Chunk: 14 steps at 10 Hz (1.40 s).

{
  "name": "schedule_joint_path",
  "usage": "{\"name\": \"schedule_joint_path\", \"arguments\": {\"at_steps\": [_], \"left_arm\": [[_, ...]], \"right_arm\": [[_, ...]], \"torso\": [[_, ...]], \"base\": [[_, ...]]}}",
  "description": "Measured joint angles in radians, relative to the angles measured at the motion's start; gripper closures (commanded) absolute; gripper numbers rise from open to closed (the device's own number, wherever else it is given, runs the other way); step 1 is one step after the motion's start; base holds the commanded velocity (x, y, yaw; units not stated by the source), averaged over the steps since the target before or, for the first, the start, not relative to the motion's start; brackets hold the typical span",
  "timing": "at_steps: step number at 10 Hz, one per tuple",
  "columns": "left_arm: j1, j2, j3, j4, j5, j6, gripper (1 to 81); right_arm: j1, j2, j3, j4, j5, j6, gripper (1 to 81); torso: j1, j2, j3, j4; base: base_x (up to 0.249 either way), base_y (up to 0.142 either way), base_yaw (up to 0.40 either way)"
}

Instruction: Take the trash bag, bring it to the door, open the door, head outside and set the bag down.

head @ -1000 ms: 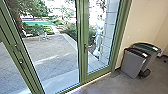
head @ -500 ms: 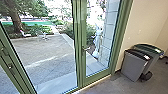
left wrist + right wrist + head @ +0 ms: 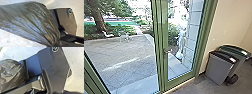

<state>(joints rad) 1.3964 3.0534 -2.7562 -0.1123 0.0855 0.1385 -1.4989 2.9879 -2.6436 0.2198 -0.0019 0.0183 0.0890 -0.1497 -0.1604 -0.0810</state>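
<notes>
- Step in hand: the carry to the door point(image 3: 163, 70), judged nearly complete; the opening is not yet done, since the door, at twelve o'clock from the robot, appears shut
- Trash bag point(image 3: 31, 22): dark and thin-skinned, close by the robot's wrists, its folds drawn together towards a gathered part in the left wrist view, which suggests that it hangs from the left tool
- State of the tools: whether the left tool or the right tool is open or closed cannot be told
- Handle point(image 3: 166, 51): at twelve o'clock, on the green frame; the next move calls for working it while keeping the bag clear of the door
- Surroundings: paved yard point(image 3: 121, 62) beyond the glass, towards eleven o'clock; dark-lidded bin point(image 3: 220, 68) indoors at two o'clock
</notes>
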Motion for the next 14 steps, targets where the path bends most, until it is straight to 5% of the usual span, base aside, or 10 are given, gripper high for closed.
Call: {"name": "schedule_joint_path", "arguments": {"at_steps": [7,14], "left_arm": [[0.000,0.003,0.000,0.000,0.000,0.000,81.1],[0.000,0.003,0.000,0.000,0.000,0.000,81.1]], "right_arm": [[0.000,0.006,-0.010,0.000,0.001,0.000,1.0],[-0.002,0.011,-0.014,0.000,0.002,0.000,1.0]], "torso": [[0.000,0.000,0.000,0.000],[0.000,0.000,0.000,0.000]], "base": [[0.192,-0.085,0.000],[0.192,-0.027,0.000]]}}
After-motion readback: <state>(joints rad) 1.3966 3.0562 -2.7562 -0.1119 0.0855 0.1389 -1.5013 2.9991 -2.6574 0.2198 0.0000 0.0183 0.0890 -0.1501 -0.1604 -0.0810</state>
